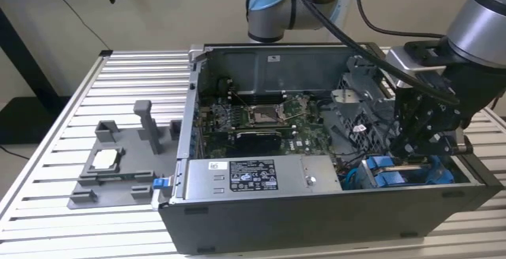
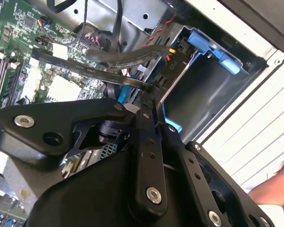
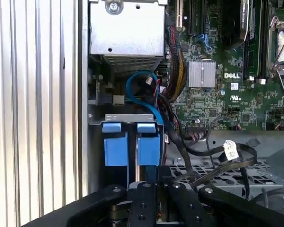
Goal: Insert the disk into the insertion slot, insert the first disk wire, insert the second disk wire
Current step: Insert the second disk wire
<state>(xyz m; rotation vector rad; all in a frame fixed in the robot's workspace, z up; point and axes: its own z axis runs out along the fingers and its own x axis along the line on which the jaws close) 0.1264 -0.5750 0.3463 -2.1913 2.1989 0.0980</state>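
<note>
The insertion slot (image 1: 378,179) is the dark grey cage in the open computer case's near corner, at the exterior view's right. Two blue carrier tabs (image 3: 132,144) sit in its mouth; the disk's metal body is hidden inside. The tabs (image 2: 213,47) and the cage wall (image 2: 203,90) also show in the second wrist view. My gripper (image 1: 413,161) hangs just above the slot. Its fingers (image 2: 144,142) are pressed together on a wire end beside a black connector (image 2: 173,61). A black flat cable (image 2: 85,66) and a blue cable (image 2: 128,90) both run into the pinch, and I cannot tell which is held.
The motherboard (image 1: 261,117) fills the case floor and the grey power supply box (image 1: 253,176) lies along the near wall. Loose black cables with a white tag (image 3: 230,150) cross beside the cage. A grey fixture (image 1: 111,170) stands outside on the slatted table. A hand (image 2: 274,187) shows beyond the case.
</note>
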